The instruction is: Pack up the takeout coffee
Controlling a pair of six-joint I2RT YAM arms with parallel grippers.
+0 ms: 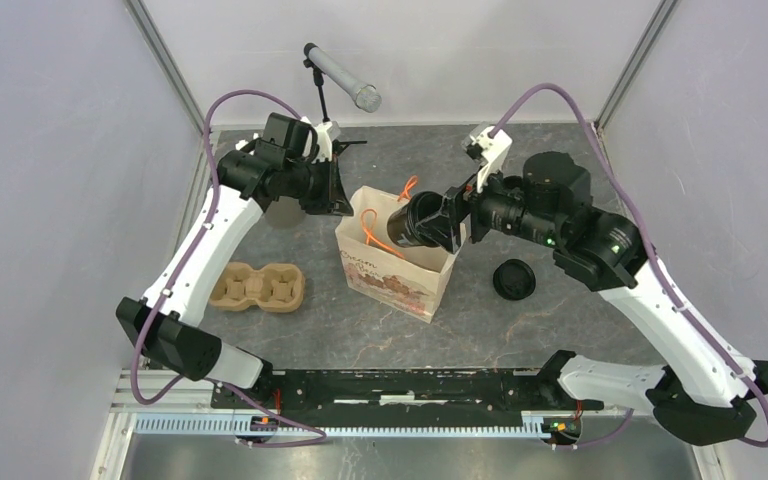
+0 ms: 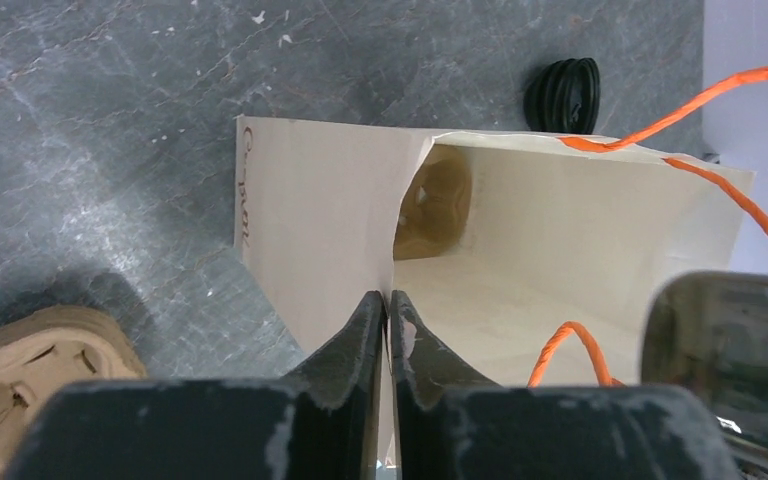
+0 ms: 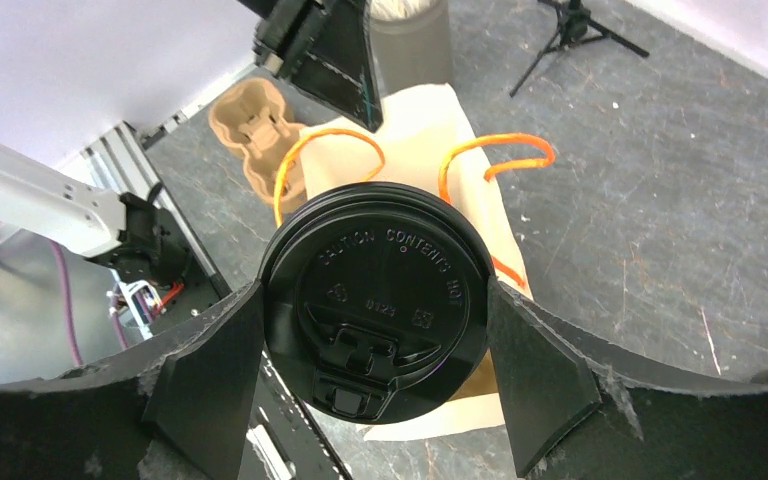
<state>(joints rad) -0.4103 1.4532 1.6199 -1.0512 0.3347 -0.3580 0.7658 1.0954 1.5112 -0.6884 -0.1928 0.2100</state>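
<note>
Coffee [image 1: 418,220], lidded, lies on its side at the mouth of the bag [image 1: 400,280] in the top view, clamped in the right tool [image 1: 452,222] and not yet inside. The left wrist view shows the left tool [image 2: 388,305] pinched together on the bag's near wall, apparently keeping it open. From the right wrist, the coffee sits between the jaws above the bag, so lowering and release are left, I judge.
</note>
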